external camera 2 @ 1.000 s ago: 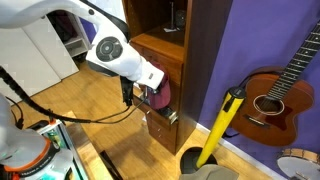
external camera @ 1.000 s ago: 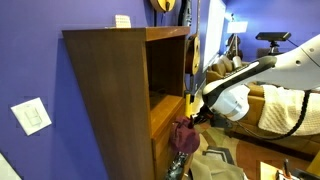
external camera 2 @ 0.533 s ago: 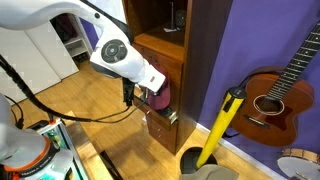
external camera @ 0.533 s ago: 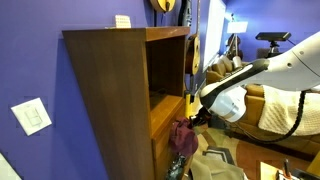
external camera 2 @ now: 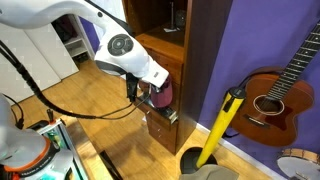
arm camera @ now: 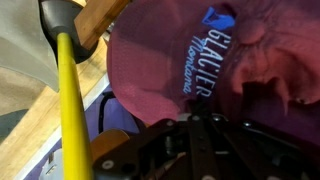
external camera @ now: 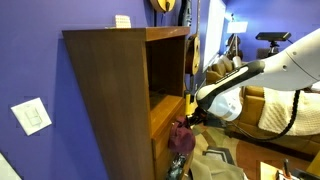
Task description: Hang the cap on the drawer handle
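Note:
A maroon cap with blue lettering fills the wrist view, right in front of my gripper. In both exterior views the cap hangs against the front of the wooden cabinet's drawers. My gripper is beside the cap and appears shut on its edge. An open drawer with things in it shows just below the cap. I cannot tell whether the cap rests on a handle.
A yellow pole leans beside the cabinet, with a dark rubber cup at its foot. A guitar stands against the purple wall. A sofa is behind the arm. The floor is wood.
The arm's wrist has shifted slightly toward the cabinet. The cap has stayed at the drawer front.

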You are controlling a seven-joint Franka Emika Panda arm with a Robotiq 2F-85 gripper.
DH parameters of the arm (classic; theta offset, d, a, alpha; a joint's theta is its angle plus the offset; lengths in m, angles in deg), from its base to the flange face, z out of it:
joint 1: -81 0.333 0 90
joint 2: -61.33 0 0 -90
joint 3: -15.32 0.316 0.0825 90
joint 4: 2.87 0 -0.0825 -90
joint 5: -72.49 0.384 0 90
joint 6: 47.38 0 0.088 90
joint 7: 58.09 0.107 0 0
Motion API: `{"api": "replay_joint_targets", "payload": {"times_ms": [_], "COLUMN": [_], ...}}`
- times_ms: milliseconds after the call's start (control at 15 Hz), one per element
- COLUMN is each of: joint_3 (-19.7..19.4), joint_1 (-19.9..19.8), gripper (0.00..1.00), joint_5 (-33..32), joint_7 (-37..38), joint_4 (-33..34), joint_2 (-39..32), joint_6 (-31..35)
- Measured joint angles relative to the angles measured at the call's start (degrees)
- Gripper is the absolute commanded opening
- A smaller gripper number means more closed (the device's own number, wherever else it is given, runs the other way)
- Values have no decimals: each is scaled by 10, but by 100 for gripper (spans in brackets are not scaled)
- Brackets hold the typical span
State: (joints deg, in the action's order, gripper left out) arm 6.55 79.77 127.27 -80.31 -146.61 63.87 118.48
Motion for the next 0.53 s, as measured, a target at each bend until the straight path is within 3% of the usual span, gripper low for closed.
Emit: {"api": "replay_joint_targets", "payload": {"times_ms": [67,200,533], "joint_3": [0,0,-2], "joint_1": [0,0,-3], "gripper": [26,34,70], "joint_5": [-17,-51,-123], "joint_7": [17,49,119], "joint_4": [0,0,0], "joint_2": [-3,-11,-18], "joint_6": [0,1,2]}}
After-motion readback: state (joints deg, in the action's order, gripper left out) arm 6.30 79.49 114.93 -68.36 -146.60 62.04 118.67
